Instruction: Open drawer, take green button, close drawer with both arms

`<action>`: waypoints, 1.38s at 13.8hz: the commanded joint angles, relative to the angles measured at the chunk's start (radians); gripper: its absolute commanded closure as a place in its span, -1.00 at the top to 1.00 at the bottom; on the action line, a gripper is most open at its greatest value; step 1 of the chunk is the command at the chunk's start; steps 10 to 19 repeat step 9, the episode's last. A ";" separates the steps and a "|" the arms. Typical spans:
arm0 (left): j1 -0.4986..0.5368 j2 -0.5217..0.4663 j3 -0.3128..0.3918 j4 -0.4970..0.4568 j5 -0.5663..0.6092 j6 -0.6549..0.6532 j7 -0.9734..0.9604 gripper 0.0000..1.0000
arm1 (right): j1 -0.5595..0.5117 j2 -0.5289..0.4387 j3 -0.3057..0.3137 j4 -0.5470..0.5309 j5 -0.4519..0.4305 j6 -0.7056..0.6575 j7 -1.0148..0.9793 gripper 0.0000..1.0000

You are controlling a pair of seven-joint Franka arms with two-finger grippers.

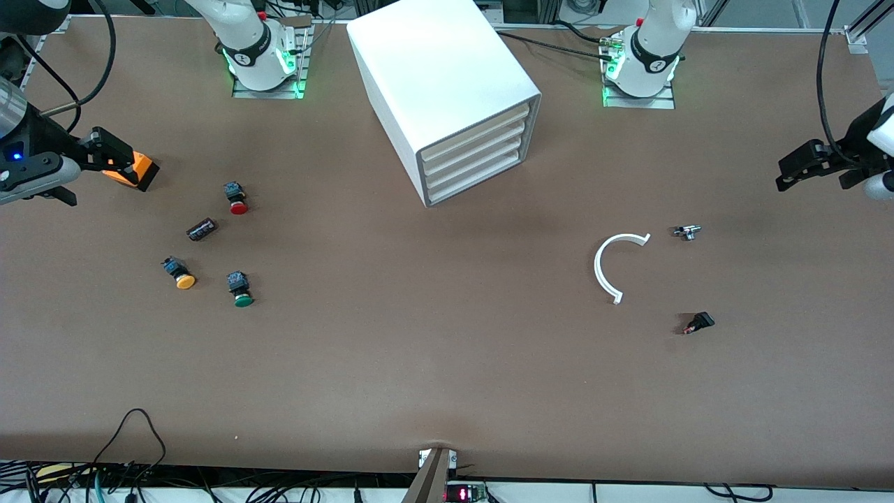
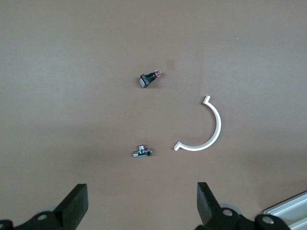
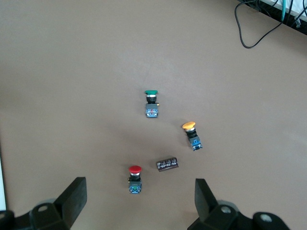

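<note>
The white cabinet [image 1: 440, 77] stands at the table's middle near the arms' bases, its four drawers [image 1: 475, 150] all shut. The green-capped button [image 1: 242, 290] lies on the table toward the right arm's end; it also shows in the right wrist view [image 3: 151, 103]. My right gripper [image 1: 115, 157] [image 3: 139, 189] is open and empty, up over the table near the red-capped button. My left gripper [image 1: 814, 168] [image 2: 142, 191] is open and empty, up over the table at the left arm's end, away from the cabinet.
A red-capped button [image 1: 237, 198], a yellow-capped one [image 1: 180, 274] and a dark small cylinder [image 1: 202, 228] lie near the green one. An orange block [image 1: 133, 170] sits by the right gripper. A white C-shaped ring [image 1: 614, 265], a small metal part [image 1: 688, 232] and a small black part [image 1: 698, 323] lie toward the left arm's end.
</note>
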State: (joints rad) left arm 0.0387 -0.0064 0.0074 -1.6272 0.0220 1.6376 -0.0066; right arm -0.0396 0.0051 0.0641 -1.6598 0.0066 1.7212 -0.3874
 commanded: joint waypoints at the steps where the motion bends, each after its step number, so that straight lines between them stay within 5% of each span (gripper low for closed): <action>1: 0.046 0.000 -0.020 -0.008 0.018 0.013 0.039 1.00 | -0.014 0.003 0.022 0.014 -0.017 0.000 0.019 1.00; 19: 0.046 0.006 -0.020 -0.003 0.013 0.042 0.039 1.00 | -0.016 0.004 0.017 0.014 -0.017 0.001 0.018 1.00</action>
